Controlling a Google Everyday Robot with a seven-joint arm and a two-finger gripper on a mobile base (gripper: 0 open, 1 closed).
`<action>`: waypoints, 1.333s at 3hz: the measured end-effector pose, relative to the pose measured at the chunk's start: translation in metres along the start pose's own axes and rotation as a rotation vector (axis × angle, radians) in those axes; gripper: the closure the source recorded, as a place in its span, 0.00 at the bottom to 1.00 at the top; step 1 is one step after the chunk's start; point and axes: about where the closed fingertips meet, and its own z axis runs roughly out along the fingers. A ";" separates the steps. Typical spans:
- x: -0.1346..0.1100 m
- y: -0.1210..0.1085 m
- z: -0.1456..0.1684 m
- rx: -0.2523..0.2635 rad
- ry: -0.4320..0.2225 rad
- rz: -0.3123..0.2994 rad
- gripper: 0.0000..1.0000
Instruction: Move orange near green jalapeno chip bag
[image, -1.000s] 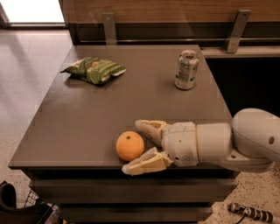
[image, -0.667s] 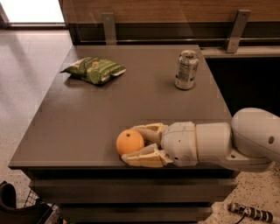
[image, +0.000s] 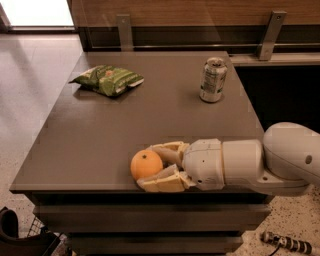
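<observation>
Your orange (image: 146, 164) is bright orange, the gripper (image: 148, 167) at lower centre cream; the chip bag (image: 107, 80) green with pale stripes, the tabletop (image: 125, 125) grey-brown.

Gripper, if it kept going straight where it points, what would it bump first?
The orange. The gripper lies by the table's near edge pointing left, and the orange sits right between its fingers, apparently touching both. The chip bag lies well off that line.
</observation>
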 end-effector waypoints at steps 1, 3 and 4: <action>0.000 0.000 0.000 0.000 0.000 0.000 1.00; -0.058 -0.072 -0.025 0.060 0.036 0.006 1.00; -0.072 -0.130 -0.028 0.126 0.025 0.031 1.00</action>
